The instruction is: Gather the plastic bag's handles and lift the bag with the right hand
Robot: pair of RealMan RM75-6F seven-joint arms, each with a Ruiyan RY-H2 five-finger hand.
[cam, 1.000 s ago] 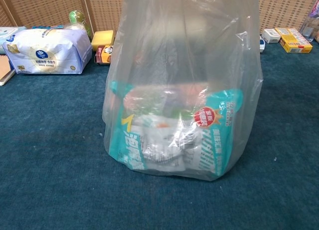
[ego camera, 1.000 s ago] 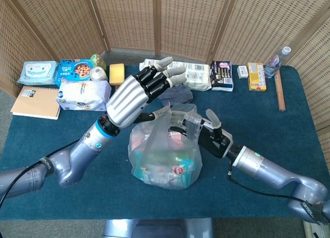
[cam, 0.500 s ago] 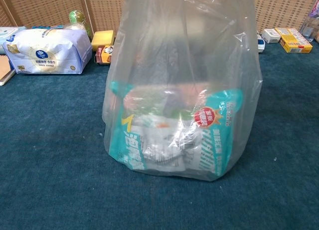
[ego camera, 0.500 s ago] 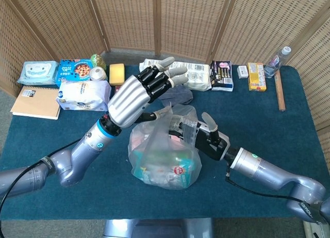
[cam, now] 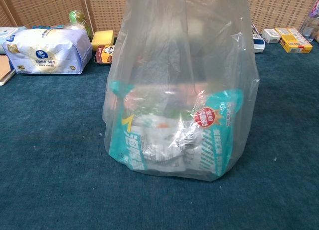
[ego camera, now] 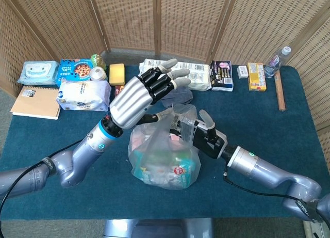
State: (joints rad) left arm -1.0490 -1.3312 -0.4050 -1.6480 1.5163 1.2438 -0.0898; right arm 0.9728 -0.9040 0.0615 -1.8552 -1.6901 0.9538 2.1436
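A clear plastic bag (ego camera: 164, 158) full of packaged goods stands mid-table and fills the chest view (cam: 179, 105). Its top is drawn upward. My left hand (ego camera: 136, 98), silver, hovers above the bag's left side with fingers stretched out and apart. Its thumb lies beside the raised left handle (ego camera: 163, 114), and I cannot tell if they touch. My right hand (ego camera: 202, 136), black, reaches in from the right. Its fingers are hooked into the bag's right handle (ego camera: 186, 125) under crumpled plastic, thumb raised. Neither hand shows in the chest view.
Along the far table edge lie tissue packs (ego camera: 82, 95), a snack box (ego camera: 73, 69), a yellow sponge (ego camera: 117, 73), white packets (ego camera: 193, 75), small boxes (ego camera: 256, 76) and a water bottle (ego camera: 275, 62). A notebook (ego camera: 35, 102) lies far left and a wooden stick (ego camera: 281, 95) far right.
My right hand has slid left toward the bag's middle, carrying the right handle with it. The left hand has shifted slightly to the right above the bag. The bag's top has narrowed.
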